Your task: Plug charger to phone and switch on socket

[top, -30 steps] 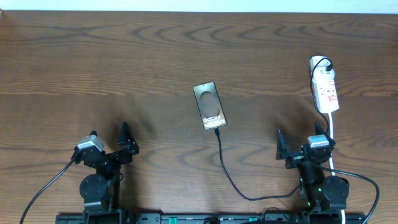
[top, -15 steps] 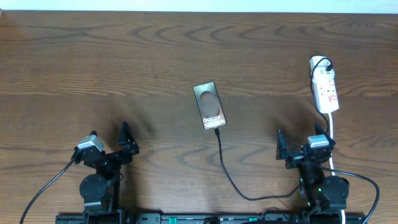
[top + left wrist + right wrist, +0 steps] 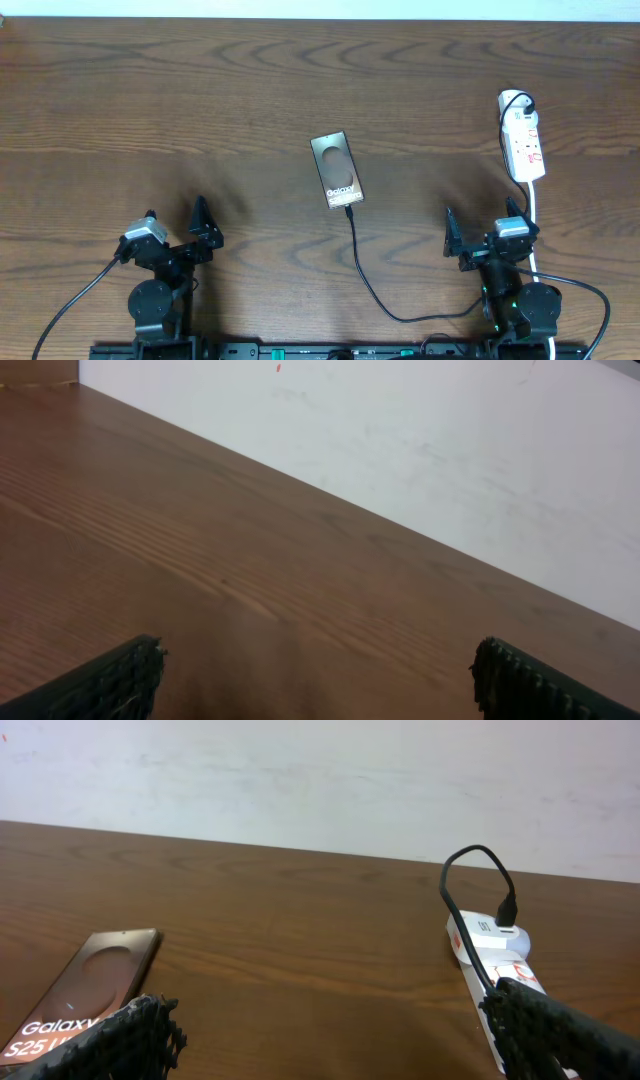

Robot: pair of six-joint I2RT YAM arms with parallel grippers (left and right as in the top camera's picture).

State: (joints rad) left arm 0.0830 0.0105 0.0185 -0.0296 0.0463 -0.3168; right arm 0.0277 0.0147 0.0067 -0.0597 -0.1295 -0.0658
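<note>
The phone (image 3: 337,170) lies flat at the table's middle, brown screen up; it also shows at the left of the right wrist view (image 3: 85,985). The thin black charger cable (image 3: 362,270) runs from the phone's near edge, its plug touching it, and curves down to the right. The white socket strip (image 3: 524,145) lies at the far right, also in the right wrist view (image 3: 492,952), with a black cable plugged into its far end. My left gripper (image 3: 205,228) is open and empty at the near left. My right gripper (image 3: 480,238) is open and empty, just in front of the strip.
The strip's white cord (image 3: 536,215) runs down past my right arm. A white wall (image 3: 420,450) borders the table's far edge. Black cables trail off the cameras on both grippers toward the near edge.
</note>
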